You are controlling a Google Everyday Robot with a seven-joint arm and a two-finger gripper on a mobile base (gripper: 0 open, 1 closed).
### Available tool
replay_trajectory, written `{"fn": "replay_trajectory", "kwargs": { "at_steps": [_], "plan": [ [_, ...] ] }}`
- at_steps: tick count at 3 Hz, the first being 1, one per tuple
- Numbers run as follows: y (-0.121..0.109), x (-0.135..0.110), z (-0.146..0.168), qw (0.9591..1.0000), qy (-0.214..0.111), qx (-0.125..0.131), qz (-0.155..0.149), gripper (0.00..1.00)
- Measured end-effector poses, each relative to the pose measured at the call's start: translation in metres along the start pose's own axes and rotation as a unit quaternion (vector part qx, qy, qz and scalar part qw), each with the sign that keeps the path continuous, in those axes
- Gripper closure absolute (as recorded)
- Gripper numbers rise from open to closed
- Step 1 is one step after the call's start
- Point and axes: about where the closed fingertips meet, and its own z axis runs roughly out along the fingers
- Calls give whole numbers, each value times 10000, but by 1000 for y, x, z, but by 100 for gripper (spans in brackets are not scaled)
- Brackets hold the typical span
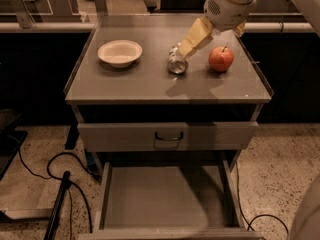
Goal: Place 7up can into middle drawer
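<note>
The 7up can (176, 65) is a small silvery can lying on its side on the cabinet top (150, 84), between the bowl and the apple. My gripper (185, 49) comes down from the upper right, and its tan tip is right at the can's upper right side. I cannot tell whether it touches the can. The middle drawer (165, 196) is pulled out at the bottom of the view, with a bare grey floor and nothing in it.
A white bowl (120, 52) sits on the left of the top. A red apple (221, 59) sits just right of the can. A closed drawer front with a dark handle (169, 135) is above the open drawer. Cables (55, 171) lie on the floor at the left.
</note>
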Motion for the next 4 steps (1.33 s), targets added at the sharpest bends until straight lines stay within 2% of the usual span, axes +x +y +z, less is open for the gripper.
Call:
{"fn": "replay_trajectory", "kwargs": {
  "at_steps": [1, 2, 3, 4],
  "plan": [
    [7, -8, 9, 10000, -15, -86, 20, 0],
    [31, -67, 19, 9990, -339, -305, -26, 0],
    [31, -67, 19, 9990, -339, -306, -25, 0],
    [25, -80, 40, 9988, -286, -384, 137, 0]
  ]
}}
